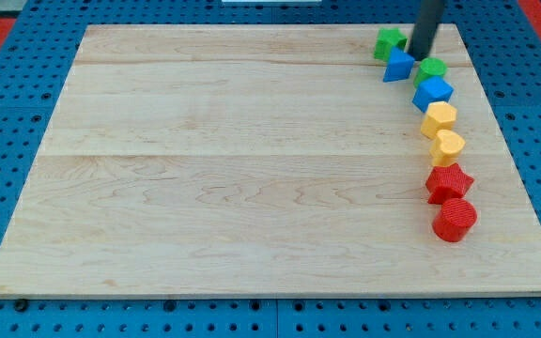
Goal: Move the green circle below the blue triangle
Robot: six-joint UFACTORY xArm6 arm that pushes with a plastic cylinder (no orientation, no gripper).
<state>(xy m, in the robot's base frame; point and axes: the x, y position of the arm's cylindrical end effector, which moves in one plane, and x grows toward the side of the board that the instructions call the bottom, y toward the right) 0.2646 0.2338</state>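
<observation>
The green circle (pixel 431 69) sits near the board's top right, just right of the blue triangle (pixel 398 66) and touching or nearly touching it. My tip (pixel 417 55) comes down between them, just above the gap, close to the triangle's upper right and the circle's upper left. A green star-like block (pixel 389 42) lies just up-left of the triangle.
Below the green circle a curved line of blocks runs down the right side of the wooden board (pixel 252 160): a blue cube (pixel 432 92), a yellow hexagon (pixel 439 118), a yellow heart-like block (pixel 448 145), a red star (pixel 449 182), a red cylinder (pixel 455 219).
</observation>
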